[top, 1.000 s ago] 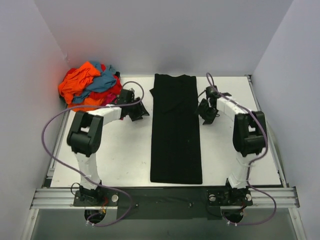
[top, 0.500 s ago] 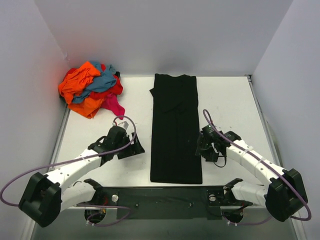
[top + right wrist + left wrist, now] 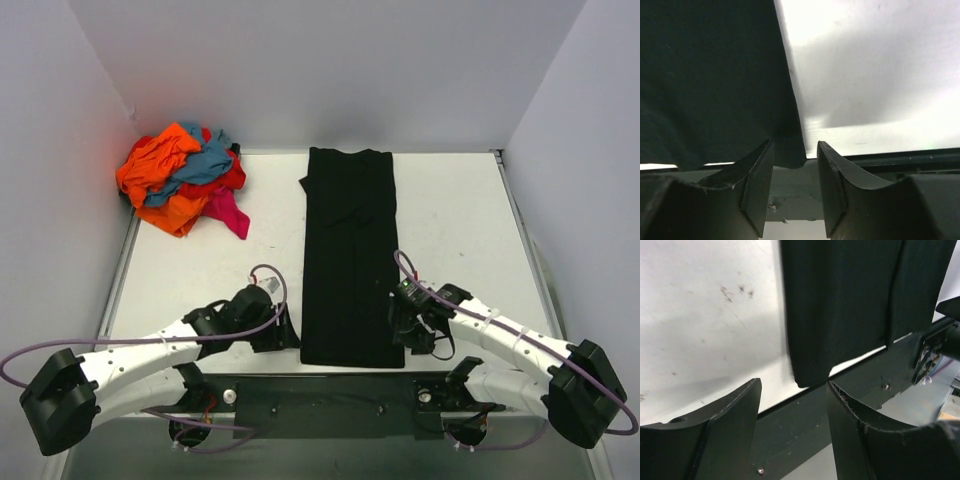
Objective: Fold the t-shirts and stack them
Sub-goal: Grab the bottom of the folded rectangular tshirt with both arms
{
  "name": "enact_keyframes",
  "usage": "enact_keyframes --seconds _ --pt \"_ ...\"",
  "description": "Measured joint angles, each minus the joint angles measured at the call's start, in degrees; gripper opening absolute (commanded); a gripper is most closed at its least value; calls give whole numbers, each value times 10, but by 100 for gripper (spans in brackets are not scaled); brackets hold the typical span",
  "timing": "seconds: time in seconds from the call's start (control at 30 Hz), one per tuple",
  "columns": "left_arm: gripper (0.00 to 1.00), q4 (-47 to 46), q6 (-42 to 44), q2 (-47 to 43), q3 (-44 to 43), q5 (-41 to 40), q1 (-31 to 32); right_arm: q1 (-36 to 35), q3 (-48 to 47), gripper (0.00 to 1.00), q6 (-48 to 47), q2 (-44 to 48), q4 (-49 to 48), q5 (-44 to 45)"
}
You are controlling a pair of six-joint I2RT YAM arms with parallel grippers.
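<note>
The black t-shirt (image 3: 350,260) lies flat as a long narrow strip down the middle of the table, its print hidden. My left gripper (image 3: 285,335) is low at its near left corner and open; in the left wrist view that corner (image 3: 810,377) sits just ahead of the gap between the fingertips (image 3: 752,390). My right gripper (image 3: 400,335) is at the near right corner, open with a narrower gap; the corner (image 3: 790,150) reaches in between its fingers (image 3: 762,165). The other t-shirts, orange (image 3: 155,165), teal-blue (image 3: 205,160), red (image 3: 232,178) and magenta (image 3: 228,212), lie in a heap at the far left corner.
The white table (image 3: 200,270) ends at a dark front rail (image 3: 330,395) right behind both grippers. Grey walls close in the back and both sides. A purple cable (image 3: 270,275) loops over each arm.
Both arms have swung back from the far half of the table down to the near corners of the black t-shirt. The right jaws have narrowed.
</note>
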State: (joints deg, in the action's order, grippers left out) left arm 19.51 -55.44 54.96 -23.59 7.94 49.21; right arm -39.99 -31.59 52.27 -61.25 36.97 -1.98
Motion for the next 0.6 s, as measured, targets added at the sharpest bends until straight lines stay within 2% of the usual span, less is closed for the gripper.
enact_keyframes --seconds 0.2,0.37,0.47,0.6 --pt "57 -1 -30 36 0 -1 53 -36 37 28 33 15 12 -2" --pt "55 -9 -42 63 0 0 63 -40 41 26 42 10 5 -5" --pt "53 -17 -46 77 0 3 63 -43 48 20 45 -2 -5 -9" --pt "52 -35 -52 89 0 6 63 -44 50 17 47 -6 -14 -17"
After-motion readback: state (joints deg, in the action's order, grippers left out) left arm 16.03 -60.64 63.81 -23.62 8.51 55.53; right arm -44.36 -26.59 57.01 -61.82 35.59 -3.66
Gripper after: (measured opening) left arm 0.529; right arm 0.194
